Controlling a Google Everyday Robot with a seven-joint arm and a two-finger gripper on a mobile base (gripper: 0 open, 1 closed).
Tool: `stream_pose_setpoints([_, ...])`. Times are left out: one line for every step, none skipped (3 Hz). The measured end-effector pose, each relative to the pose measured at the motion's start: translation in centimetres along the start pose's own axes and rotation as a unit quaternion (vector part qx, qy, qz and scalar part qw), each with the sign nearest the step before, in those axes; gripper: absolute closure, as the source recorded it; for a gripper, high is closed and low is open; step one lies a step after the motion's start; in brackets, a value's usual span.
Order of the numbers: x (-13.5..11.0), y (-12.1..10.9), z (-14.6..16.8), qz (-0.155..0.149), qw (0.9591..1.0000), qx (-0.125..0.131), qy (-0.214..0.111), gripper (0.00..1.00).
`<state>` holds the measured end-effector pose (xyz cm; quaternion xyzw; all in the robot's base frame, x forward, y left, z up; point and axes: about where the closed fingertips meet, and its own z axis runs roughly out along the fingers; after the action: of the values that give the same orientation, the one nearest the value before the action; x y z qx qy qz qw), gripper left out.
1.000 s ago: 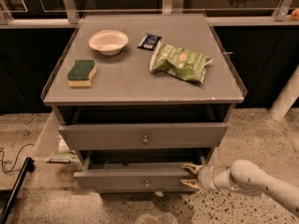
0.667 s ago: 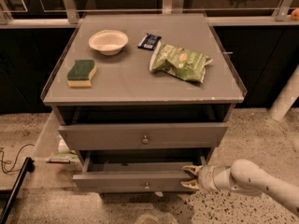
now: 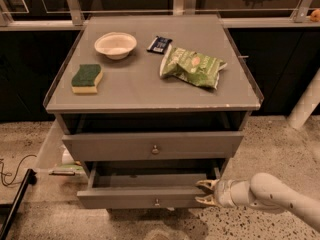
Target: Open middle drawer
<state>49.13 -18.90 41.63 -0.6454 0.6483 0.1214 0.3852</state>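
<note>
The middle drawer is the lower of the two grey fronts in view, with a small round knob at its centre. It stands pulled partway out, and its plain grey inside shows. My gripper comes in from the right at the drawer front's right end. One finger sits behind the front panel and the other before it, so the gripper is shut on that panel. Above it, the other grey drawer is closed.
On the cabinet top lie a white bowl, a green and yellow sponge, a green chip bag and a small dark packet. A cable and a black bar lie on the floor at left. A white post stands at right.
The middle drawer has slid a little further out toward the camera, and my gripper has moved with its right end.
</note>
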Motion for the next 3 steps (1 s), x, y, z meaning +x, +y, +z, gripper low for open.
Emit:
stream_pose_setpoints([-0.15, 0.83, -0.59, 0.005, 1.0, -0.002, 0.002, 1.0])
stream_pose_setpoints([-0.15, 0.83, -0.59, 0.005, 1.0, -0.002, 0.002, 0.81])
stream_pose_setpoints([-0.15, 0.83, -0.59, 0.005, 1.0, -0.002, 0.002, 0.58])
